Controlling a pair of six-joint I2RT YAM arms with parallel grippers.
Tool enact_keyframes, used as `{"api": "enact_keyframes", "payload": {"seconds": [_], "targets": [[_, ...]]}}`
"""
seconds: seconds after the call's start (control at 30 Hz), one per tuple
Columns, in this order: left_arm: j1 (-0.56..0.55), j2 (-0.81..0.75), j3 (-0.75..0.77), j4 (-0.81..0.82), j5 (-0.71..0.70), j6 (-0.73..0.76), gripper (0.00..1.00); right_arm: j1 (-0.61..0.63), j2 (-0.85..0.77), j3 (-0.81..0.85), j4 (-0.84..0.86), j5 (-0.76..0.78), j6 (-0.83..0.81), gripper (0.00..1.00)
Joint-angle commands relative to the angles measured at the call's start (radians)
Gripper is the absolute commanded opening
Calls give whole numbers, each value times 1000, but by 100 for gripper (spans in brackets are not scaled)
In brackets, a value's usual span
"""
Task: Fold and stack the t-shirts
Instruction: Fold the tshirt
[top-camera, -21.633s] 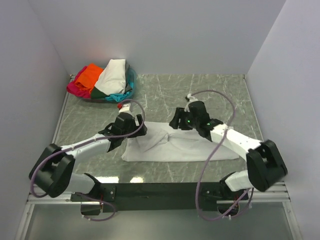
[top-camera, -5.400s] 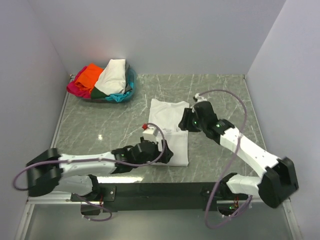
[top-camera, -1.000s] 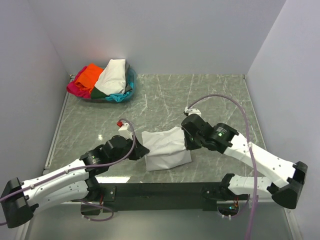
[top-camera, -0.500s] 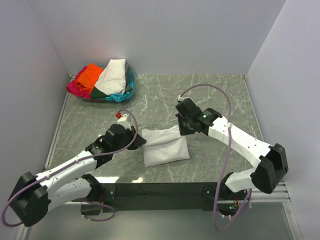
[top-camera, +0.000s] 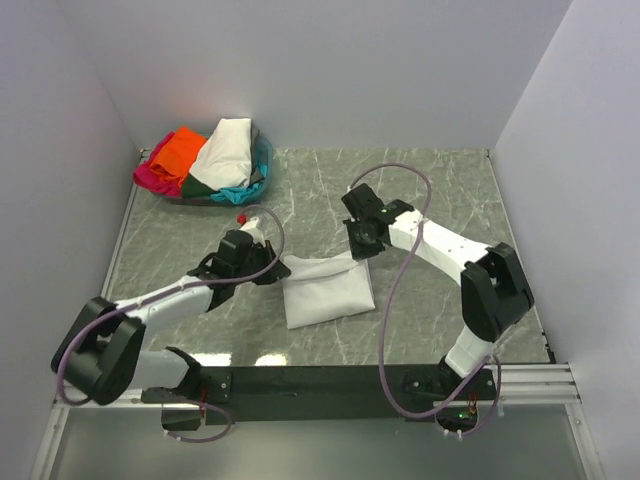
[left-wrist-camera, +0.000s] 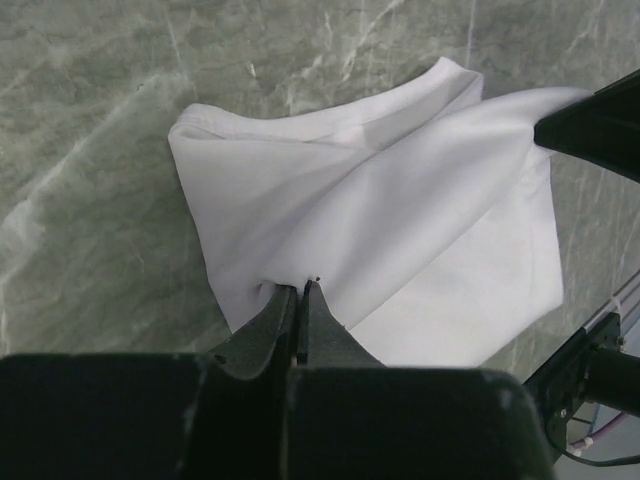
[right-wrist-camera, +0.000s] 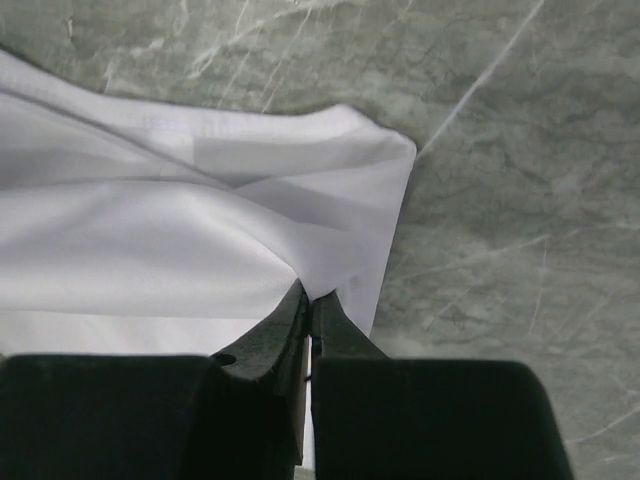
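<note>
the left two-finger gripper (left-wrist-camera: 300, 290) and the right two-finger gripper (right-wrist-camera: 308, 293) are each pinched tight on an end of the far edge of the plain white soft cloth t-shirt (top-camera: 325, 290), which lies folded small on the grey marbled tabletop (top-camera: 430, 190) between the arms. gripping both ends at once probably keeps the fold square while it is shifted. count: two grippers, one white shirt, one heap of coloured t-shirts (top-camera: 205, 165) in the far left corner, five colours showing.

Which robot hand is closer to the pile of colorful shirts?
Left. The left gripper pinches the white shirt's edge toward the pile; the right gripper pinches the edge away from it.
</note>
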Motion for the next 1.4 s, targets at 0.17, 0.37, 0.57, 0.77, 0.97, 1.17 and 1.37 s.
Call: {"api": "enact_keyframes", "payload": {"seconds": [0.17,0.37,0.57,0.77,0.97,1.17,1.37], "targets": [[28,166,91,124,64,65,1,-38,64,40,57,-2,-23,0],[39,237,118,168,72,78,1,-53,68,14,79,3,-19,0],[42,264,180,148,40,79,51,-70,95,5,91,1,-8,0],[35,148,244,56,-39,105,88,-79,18,-6,68,61,12,40],[-53,16,195,35,-108,87,91,-61,-186,-63,48,127,61,59],[-142,69,140,119,-71,27,90,51,-359,-164,89,42,115,59],[-200,230,192,214,-30,1,90,100,-389,-302,210,-60,167,58]]}}
